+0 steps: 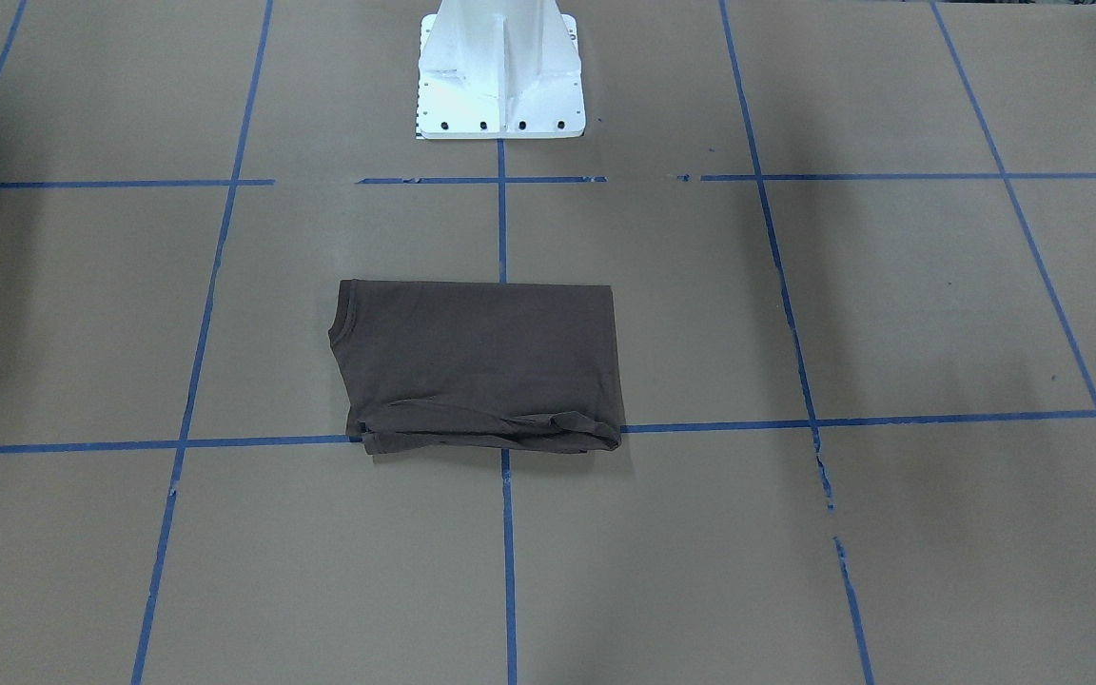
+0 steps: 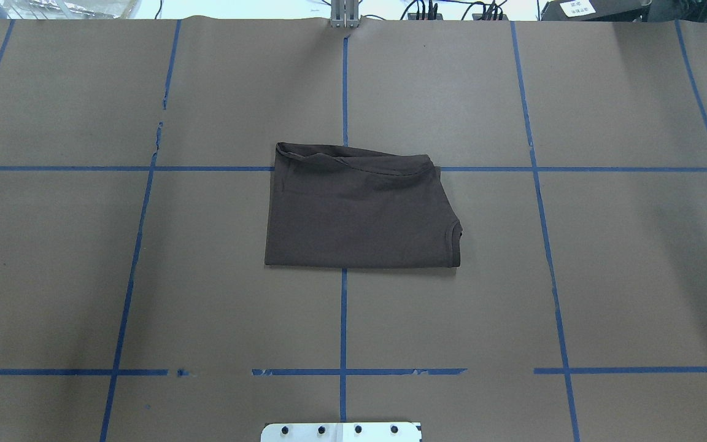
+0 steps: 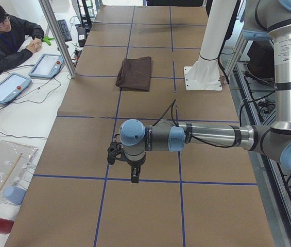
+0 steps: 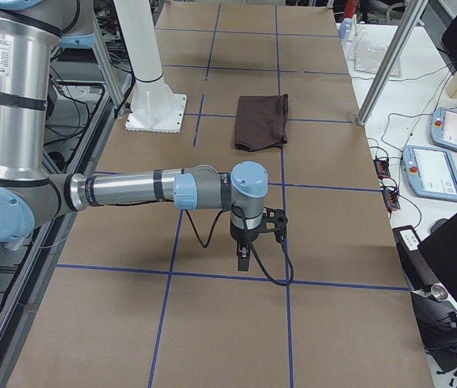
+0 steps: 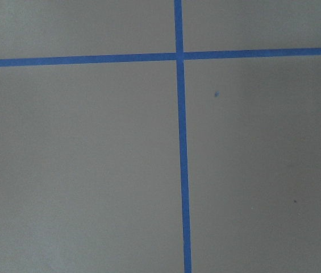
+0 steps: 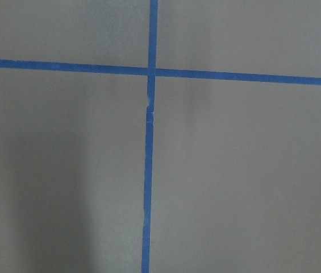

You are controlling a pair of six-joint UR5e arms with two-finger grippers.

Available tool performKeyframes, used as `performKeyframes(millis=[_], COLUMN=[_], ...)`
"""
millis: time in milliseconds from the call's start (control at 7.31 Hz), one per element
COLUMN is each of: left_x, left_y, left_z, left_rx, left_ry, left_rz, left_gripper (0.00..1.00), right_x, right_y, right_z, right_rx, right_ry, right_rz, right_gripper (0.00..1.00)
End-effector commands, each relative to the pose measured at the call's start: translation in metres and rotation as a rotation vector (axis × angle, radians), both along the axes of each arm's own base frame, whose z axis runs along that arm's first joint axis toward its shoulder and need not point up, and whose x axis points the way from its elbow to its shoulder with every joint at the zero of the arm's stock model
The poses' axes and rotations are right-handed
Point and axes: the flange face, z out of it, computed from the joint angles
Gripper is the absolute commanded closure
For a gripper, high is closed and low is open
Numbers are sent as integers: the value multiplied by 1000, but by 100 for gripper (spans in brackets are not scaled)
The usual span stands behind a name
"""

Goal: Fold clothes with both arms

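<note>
T-shirt (image 2: 359, 212): dark brown, folded to a rectangle, flat at the centre of the surface (image 2: 83, 276), over a blue tape (image 2: 342, 319) crossing, in front of the white base (image 1: 499, 76).

Arms: seen in the side views only. Left arm (image 3: 207, 136) and right arm (image 4: 131, 190) each reach level above the brown paper, well apart from the shirt.

Left claw (image 3: 134, 177), right claw (image 4: 244, 260): pointing down; whether apart or together cannot be told.

Wrist views: tape lines.

Seated person (image 3: 3, 36) beside the surface.

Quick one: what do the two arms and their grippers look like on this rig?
Both the left arm and right arm are silver-grey jointed tubes with light-blue joint caps. A black cable loops off each wrist; left gripper and right gripper are black.
</note>
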Motion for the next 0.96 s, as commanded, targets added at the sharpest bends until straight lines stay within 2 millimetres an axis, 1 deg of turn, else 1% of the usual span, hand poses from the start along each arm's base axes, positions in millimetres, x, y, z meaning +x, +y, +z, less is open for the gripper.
performKeyframes(millis=[0, 137, 274, 410, 547, 684, 821], left_x=[-2, -13, -16, -22, -24, -24, -23], left_y=[-1, -1, -3, -4, -5, -2, 2], left_z=[-10, -19, -19, -17, -18, -18, -17], left_rx=[19, 48, 69, 82, 85, 84, 78], left_ry=[0, -17, -64, -148, -164, -164, -153], left_rz=[-6, -26, -29, -35, -37, -37, -36], left_gripper=[0, 0, 0, 0, 0, 0, 0], right_x=[0, 0, 0, 0, 0, 6, 7], right_y=[0, 1, 1, 4, 17, 28, 32], right_z=[-1, -1, -2, 5, 10, 13, 18], right_rx=[3, 3, 4, -9, -24, -37, -45], right_ry=[-1, -1, -1, -1, -55, -85, -84], right_rz=[1, 1, 1, -1, -1, 17, 16], right_gripper=[0, 0, 0, 0, 0, 0, 0])
